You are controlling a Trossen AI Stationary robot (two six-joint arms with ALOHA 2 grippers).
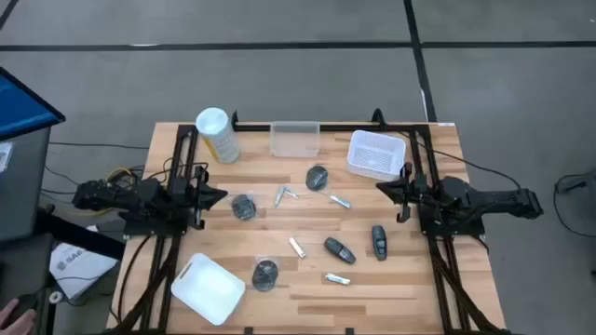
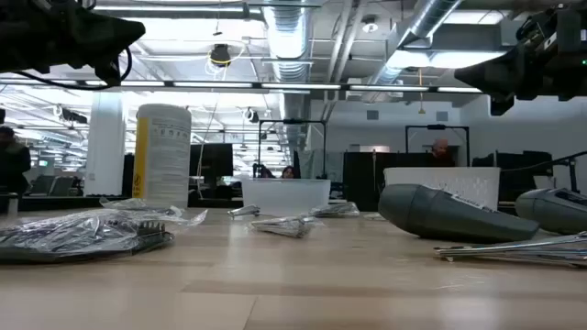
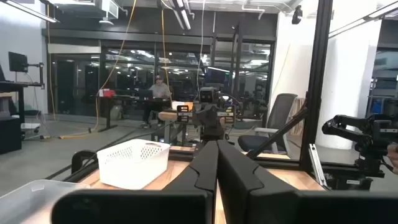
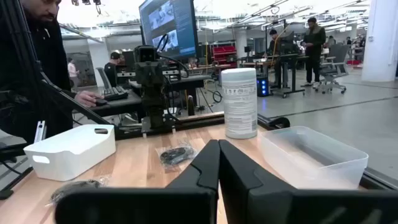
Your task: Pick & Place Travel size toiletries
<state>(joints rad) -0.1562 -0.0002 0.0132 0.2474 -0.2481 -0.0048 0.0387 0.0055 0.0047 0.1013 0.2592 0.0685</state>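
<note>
The wooden table holds a clear bin, a white perforated basket and a white tray, all apparently empty. The toiletries lie loose between them: wrapped dark lumps, dark oblong pieces, small silvery tubes. Nothing looks placed yet; all picking remains. The left gripper and right gripper hang at the table's sides, fingers together.

Your right tool sits closed above the counter, facing a wrapped dark lump, canister and clear bin.
</note>
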